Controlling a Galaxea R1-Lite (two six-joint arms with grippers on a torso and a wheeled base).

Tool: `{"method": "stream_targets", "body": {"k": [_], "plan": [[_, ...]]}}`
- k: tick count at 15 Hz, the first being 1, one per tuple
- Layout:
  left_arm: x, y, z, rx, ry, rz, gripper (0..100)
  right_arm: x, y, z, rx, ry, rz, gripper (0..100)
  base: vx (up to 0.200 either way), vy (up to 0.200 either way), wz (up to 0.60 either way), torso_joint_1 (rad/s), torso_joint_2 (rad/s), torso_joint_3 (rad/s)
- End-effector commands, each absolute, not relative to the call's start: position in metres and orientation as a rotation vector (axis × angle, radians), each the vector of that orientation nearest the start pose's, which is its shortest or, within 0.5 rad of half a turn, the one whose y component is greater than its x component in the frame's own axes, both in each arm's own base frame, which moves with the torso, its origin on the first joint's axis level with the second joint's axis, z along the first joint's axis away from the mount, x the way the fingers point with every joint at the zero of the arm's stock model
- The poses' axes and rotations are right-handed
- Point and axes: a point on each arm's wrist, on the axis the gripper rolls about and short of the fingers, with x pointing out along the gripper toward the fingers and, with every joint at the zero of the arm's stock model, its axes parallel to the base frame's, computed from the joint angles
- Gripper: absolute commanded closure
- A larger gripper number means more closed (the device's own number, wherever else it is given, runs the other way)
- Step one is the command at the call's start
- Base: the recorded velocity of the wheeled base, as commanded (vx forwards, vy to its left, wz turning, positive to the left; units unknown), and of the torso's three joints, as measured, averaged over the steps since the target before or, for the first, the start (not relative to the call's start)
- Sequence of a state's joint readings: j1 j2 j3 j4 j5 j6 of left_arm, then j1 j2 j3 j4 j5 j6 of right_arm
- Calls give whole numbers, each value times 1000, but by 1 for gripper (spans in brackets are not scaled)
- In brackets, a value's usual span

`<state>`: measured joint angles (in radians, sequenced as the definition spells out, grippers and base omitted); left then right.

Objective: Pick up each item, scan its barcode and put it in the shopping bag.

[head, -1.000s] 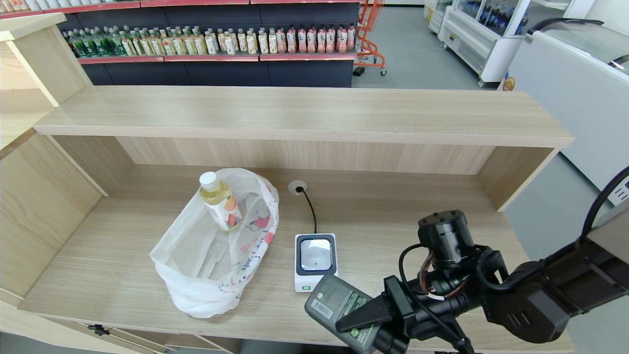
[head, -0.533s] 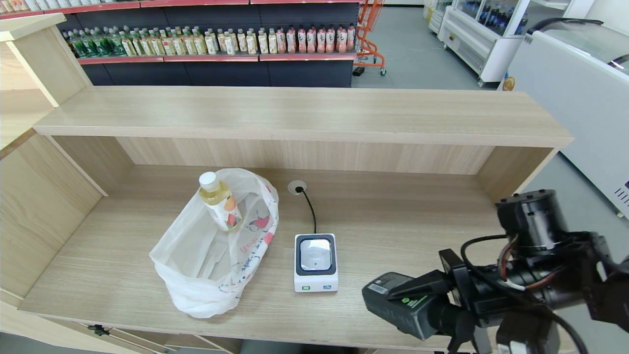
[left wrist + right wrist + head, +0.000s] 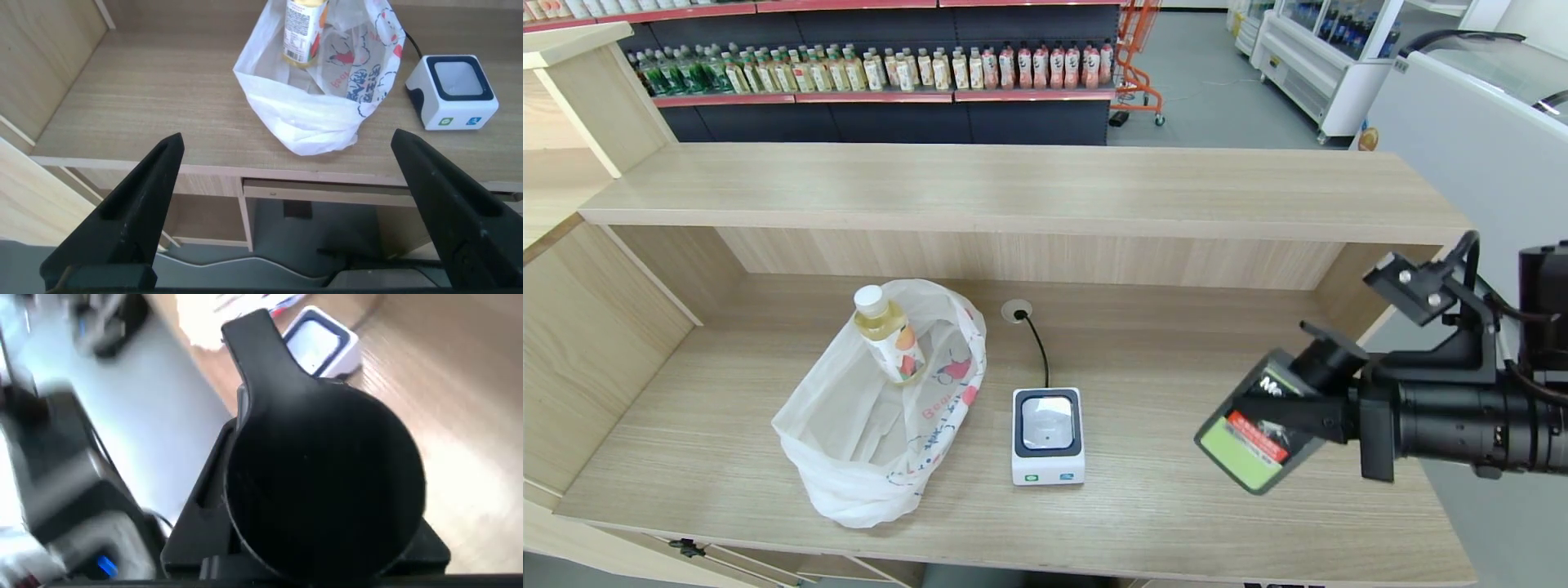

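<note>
Packet (image 3: 1252,445), dark with a green and red label, is clenched in my right hand (image 3: 1319,392), held tilted above the right end of the worktop (image 3: 1160,506) and well apart from the scanner (image 3: 1048,435). The scanner stands just right of the white shopping bag (image 3: 849,474), with its cable (image 3: 1037,347) running back to a hole in the worktop. A bottle (image 3: 888,333) stands upright inside the bag, towards its far side. My left hand (image 3: 288,149) hangs released, fingers spread wide, off the worktop's near edge by the bag.
</note>
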<state>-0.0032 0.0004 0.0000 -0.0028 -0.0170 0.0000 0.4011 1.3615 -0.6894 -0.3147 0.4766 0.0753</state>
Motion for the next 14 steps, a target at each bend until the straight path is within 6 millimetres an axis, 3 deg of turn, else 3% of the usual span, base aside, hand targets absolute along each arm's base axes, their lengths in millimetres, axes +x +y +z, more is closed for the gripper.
{"method": "stream_targets", "body": {"k": [1,5,7,11,14], "plan": [[-23,0,76,0,-2,-18,0,207,117,216,340,376,686,100,0,0,0,0,0,0],[-23,0,76,0,-2,-20,0,224,132,195,548,473,591,100,0,0,0,0,0,0],[-23,0,76,0,-2,-20,0,234,143,184,547,476,603,100,0,0,0,0,0,0],[-23,0,76,3,-2,-20,0,236,173,166,511,523,643,100,0,0,0,0,0,0],[-23,0,76,2,-2,-20,0,238,181,154,481,555,628,100,0,0,0,0,0,0]]}}
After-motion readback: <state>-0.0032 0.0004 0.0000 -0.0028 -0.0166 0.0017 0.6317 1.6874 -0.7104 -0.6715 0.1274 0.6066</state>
